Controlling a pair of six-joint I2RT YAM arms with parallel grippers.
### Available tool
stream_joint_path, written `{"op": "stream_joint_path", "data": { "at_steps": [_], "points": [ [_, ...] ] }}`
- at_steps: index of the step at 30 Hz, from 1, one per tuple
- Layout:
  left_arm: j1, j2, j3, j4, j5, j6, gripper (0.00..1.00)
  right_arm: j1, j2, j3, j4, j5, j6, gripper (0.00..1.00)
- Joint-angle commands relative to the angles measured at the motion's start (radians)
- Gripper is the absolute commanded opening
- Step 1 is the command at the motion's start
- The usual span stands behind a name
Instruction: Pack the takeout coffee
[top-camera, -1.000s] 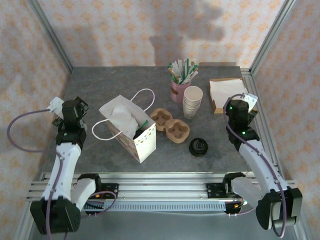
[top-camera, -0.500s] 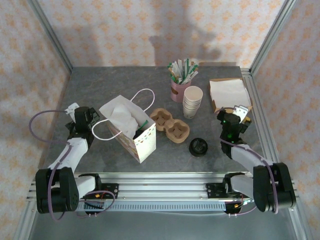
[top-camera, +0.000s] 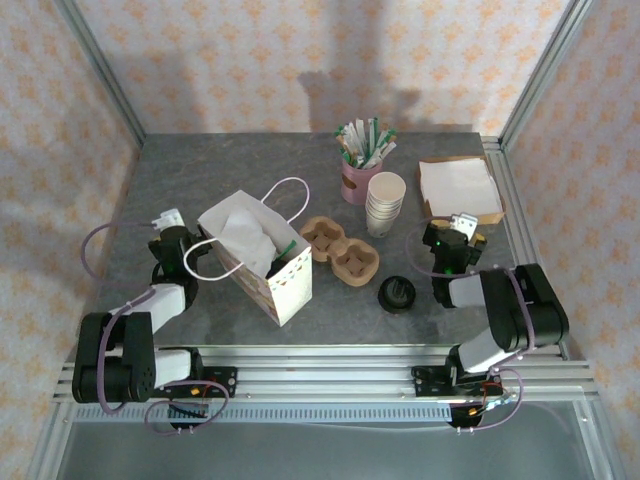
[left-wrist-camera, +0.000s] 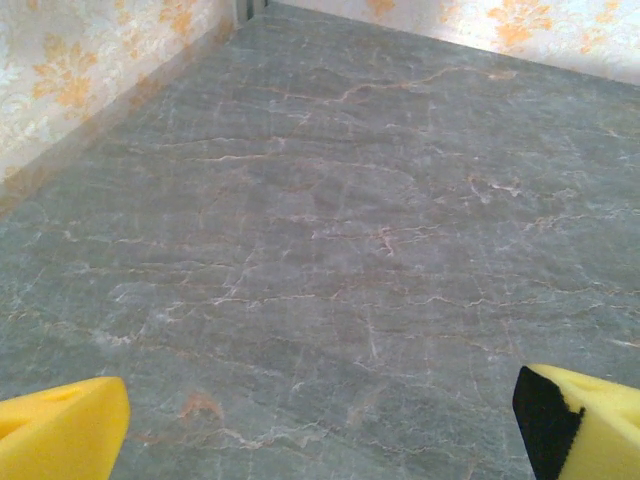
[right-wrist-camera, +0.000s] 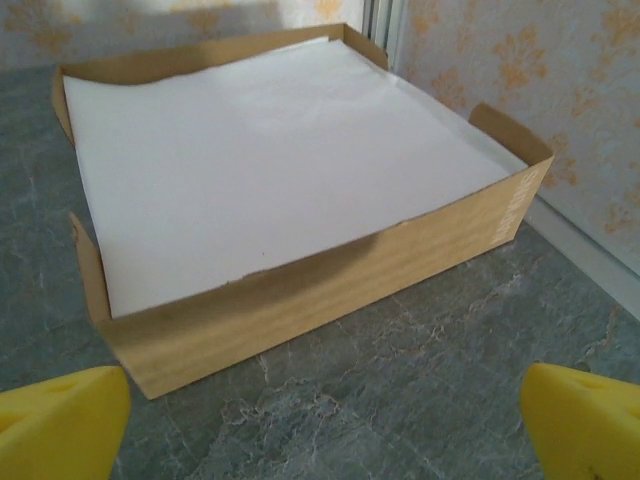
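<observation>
The takeout coffee is hidden. A white paper bag (top-camera: 262, 255) with rope handles and white tissue stands left of centre, its mouth dark inside. My left gripper (top-camera: 165, 224) rests low just left of the bag; in the left wrist view it (left-wrist-camera: 320, 430) is open, its yellow fingertips (left-wrist-camera: 60, 430) wide apart over bare stone. My right gripper (top-camera: 458, 226) sits low in front of the napkin box (top-camera: 460, 185). Its wrist view shows the gripper (right-wrist-camera: 320, 425) open and empty, facing the box (right-wrist-camera: 300, 290).
A brown two-cup carrier (top-camera: 341, 251) lies beside the bag, both wells empty. A squat black round lid (top-camera: 396, 293) sits in front of it. A stack of white cups (top-camera: 385, 205) and a pink cup of sticks (top-camera: 357, 178) stand behind. Metal rails edge the table.
Both arms have folded down and drawn in, bringing the grippers low over the table. The right jaws opened to full width. Bag, carrier and lid have not moved.
</observation>
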Motion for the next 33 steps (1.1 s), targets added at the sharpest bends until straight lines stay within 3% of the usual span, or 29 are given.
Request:
{"op": "stream_joint_path", "data": {
  "at_steps": [1, 5, 8, 12, 13, 18, 33],
  "points": [
    [-0.009, 0.021, 0.0, 0.097, 0.06, 0.044, 1.0, -0.011, 0.037, 0.026, 0.105, -0.019, -0.015, 0.99],
    [-0.043, 0.074, -0.021, 0.215, 0.091, 0.059, 1.0, -0.012, 0.031, 0.028, 0.093, -0.015, -0.011, 1.0],
    [-0.093, 0.133, -0.001, 0.233, 0.042, 0.103, 1.0, -0.011, 0.027, 0.028, 0.088, 0.0, -0.004, 0.99],
    [-0.121, 0.238, -0.033, 0.384, -0.038, 0.105, 1.0, -0.012, 0.026, 0.027, 0.085, 0.001, -0.004, 0.99],
    [-0.124, 0.219, -0.009, 0.297, -0.071, 0.086, 1.0, -0.012, 0.025, 0.028, 0.084, 0.0, -0.005, 0.99],
    [-0.155, 0.237, 0.04, 0.24, -0.157, 0.093, 1.0, -0.011, 0.028, 0.029, 0.084, 0.001, -0.004, 0.99],
    [-0.164, 0.24, 0.045, 0.241, -0.167, 0.101, 1.0, -0.016, 0.027, 0.039, 0.058, -0.045, -0.01, 1.0]
  ]
}}
